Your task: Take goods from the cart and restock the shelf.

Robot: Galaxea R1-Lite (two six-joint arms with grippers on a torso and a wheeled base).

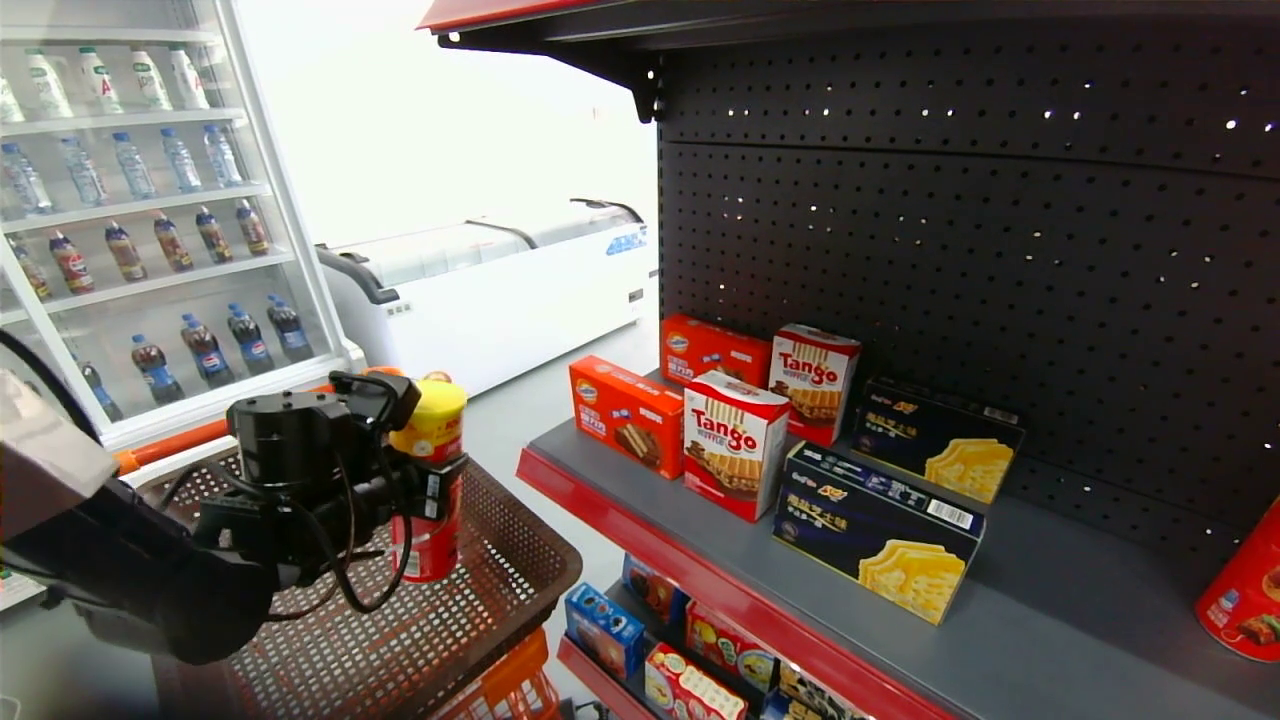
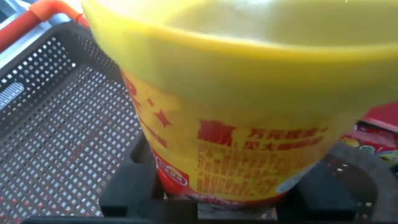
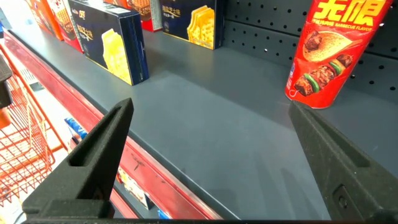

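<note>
My left gripper [image 1: 432, 478] is shut on a tall red can with a yellow lid [image 1: 430, 470], held upright just above the brown cart basket [image 1: 500, 560]. Seen close up in the left wrist view, the can [image 2: 242, 130] spans most of the frame, with the basket mesh [image 2: 56, 137] behind it. My right gripper [image 3: 211, 168] stands open over the bare grey shelf [image 3: 217, 124], with nothing between its fingers. A similar red can [image 3: 329, 50] stands upright on the shelf beyond it, at the shelf's right end [image 1: 1245, 600].
Orange boxes [image 1: 627, 412], wafer boxes [image 1: 733, 440] and dark blue boxes [image 1: 875, 530] line the shelf's left and middle. A black pegboard [image 1: 950, 250] backs the shelf. Lower shelves hold more goods [image 1: 690, 685]. A drinks fridge [image 1: 150, 220] and a chest freezer [image 1: 500, 290] stand behind the cart.
</note>
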